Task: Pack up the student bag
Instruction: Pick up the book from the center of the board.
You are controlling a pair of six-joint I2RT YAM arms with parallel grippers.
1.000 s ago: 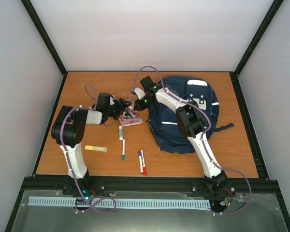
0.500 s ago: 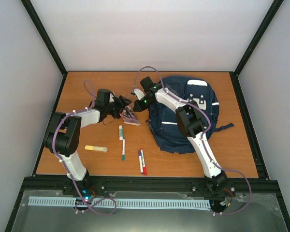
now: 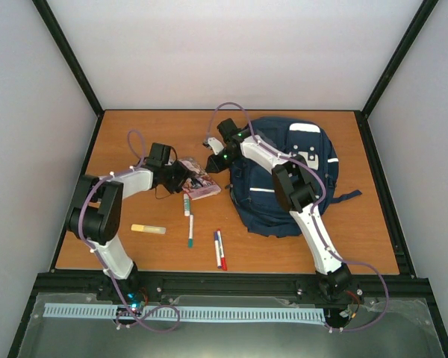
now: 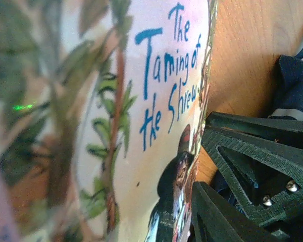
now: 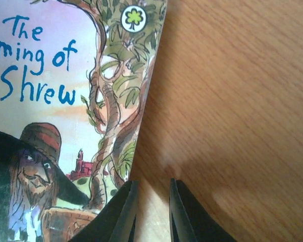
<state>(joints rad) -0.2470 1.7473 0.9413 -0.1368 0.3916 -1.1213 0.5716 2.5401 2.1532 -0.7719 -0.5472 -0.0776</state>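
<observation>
Book point(image 4: 161, 101) cover blurred at left, student bag point(image 4: 295, 88) cut by edge

Bright, even light; sharpness uneven across views.
Top view: crisp, glare-free, only faint soft shadows on table point(image 3: 373, 239). Left wrist: book cover point(image 4: 156, 101) heavily blurred at left, lettering readable toward right, small green light smear. Right wrist: sharp print, soft shadow band on wood along the cover's edge.

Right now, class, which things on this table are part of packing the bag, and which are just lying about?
Job in hand:
student bag
book, beside the bag

Lying untouched for now:
yellow glue stick
white marker
teal pen
two pens side by side
</observation>
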